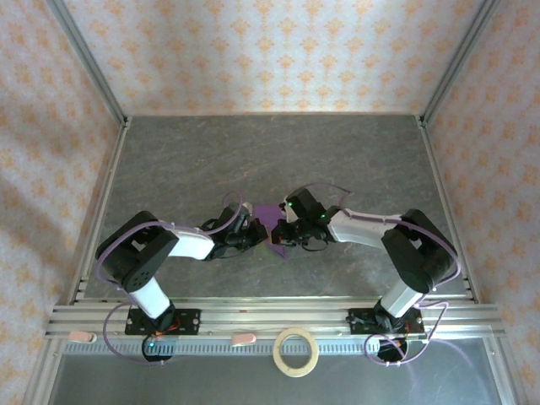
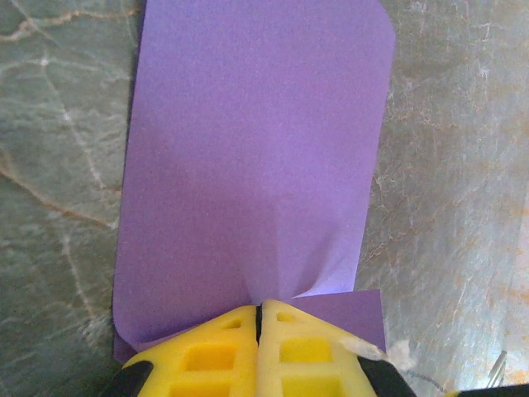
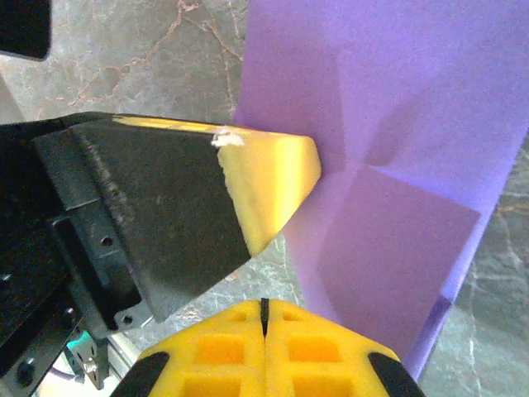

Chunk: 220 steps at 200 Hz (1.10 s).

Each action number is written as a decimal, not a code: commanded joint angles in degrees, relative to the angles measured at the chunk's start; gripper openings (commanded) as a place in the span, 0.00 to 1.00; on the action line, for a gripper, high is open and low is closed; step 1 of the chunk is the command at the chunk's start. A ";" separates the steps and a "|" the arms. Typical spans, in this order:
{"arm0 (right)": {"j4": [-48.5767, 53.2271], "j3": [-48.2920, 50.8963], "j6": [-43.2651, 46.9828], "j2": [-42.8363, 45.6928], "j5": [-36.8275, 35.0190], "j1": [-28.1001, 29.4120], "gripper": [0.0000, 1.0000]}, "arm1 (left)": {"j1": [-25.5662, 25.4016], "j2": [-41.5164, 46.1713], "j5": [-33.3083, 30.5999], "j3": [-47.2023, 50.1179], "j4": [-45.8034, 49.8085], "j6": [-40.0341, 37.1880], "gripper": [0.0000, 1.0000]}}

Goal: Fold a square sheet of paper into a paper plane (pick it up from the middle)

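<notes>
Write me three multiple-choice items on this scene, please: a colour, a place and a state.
1. The paper is: A green; B purple; C white.
2. The tape ring lies: A on the near ledge; B by the far wall; C on the paper.
3. The left gripper is: A wide open; B shut on the paper; C shut on the tape ring.
Key: 1 B, purple in every view; 2 A, the top view places it there; 3 B, it pinches the paper's edge.
</notes>
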<state>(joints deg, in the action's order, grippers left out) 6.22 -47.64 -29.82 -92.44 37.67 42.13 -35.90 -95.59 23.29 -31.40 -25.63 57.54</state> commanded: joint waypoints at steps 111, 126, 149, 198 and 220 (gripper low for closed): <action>4.18 -2.20 0.67 -4.78 -3.13 2.43 0.00 | 0.04 -3.22 -3.65 2.39 8.35 -0.67 0.00; 6.14 -2.07 1.58 -5.11 -4.85 2.43 0.00 | 0.02 -3.32 -3.68 2.36 8.43 -0.80 0.00; 5.79 0.23 1.44 -4.62 -4.81 2.41 0.00 | 0.08 -3.40 -3.68 2.17 8.90 -1.16 0.00; 2.89 5.44 -0.40 -2.27 -3.93 2.43 0.00 | 0.06 -3.49 -3.84 2.42 9.00 -1.35 0.00; 2.06 6.64 -0.75 -0.95 -3.83 1.84 0.00 | 0.09 -3.64 -3.86 2.56 8.69 -1.28 0.00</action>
<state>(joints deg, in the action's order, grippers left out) 5.28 -43.62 -29.82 -94.96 35.07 44.42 -35.90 -95.74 23.31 -31.40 -25.80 57.34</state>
